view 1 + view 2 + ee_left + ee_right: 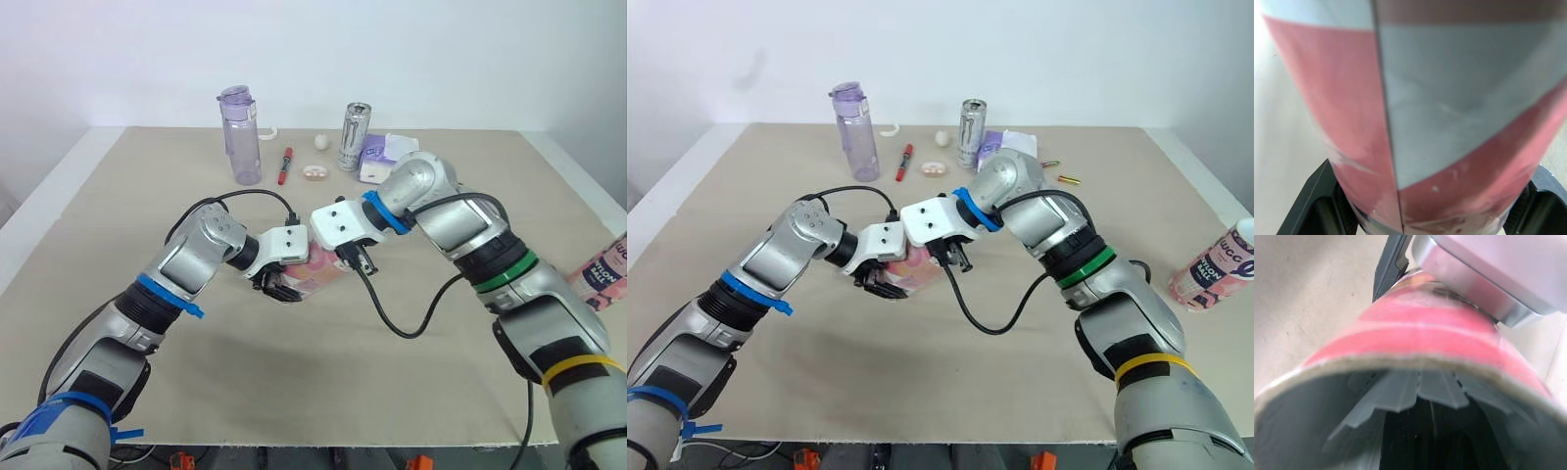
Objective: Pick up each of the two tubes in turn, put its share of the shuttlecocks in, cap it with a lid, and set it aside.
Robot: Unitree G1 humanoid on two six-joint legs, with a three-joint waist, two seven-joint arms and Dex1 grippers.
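The left gripper (277,284) clamps the pink tube (315,274) at mid-table, apparently so the right gripper (359,260), at its 3 o'clock, grasp unreadable, can seat the shuttlecock (1410,394) inside.

**Beige table: surface contents**

The table (294,382) had a beige top with a pale rim. Toward the far edge a clear purple bottle (240,135) stood upright. A red pen (285,165) lay near it. Further along were a small white ball (321,142), an upright silver can (355,137) and a purple-and-white packet (384,154) just beside the can. A pink tube (1215,264) sat near the right edge, well apart.
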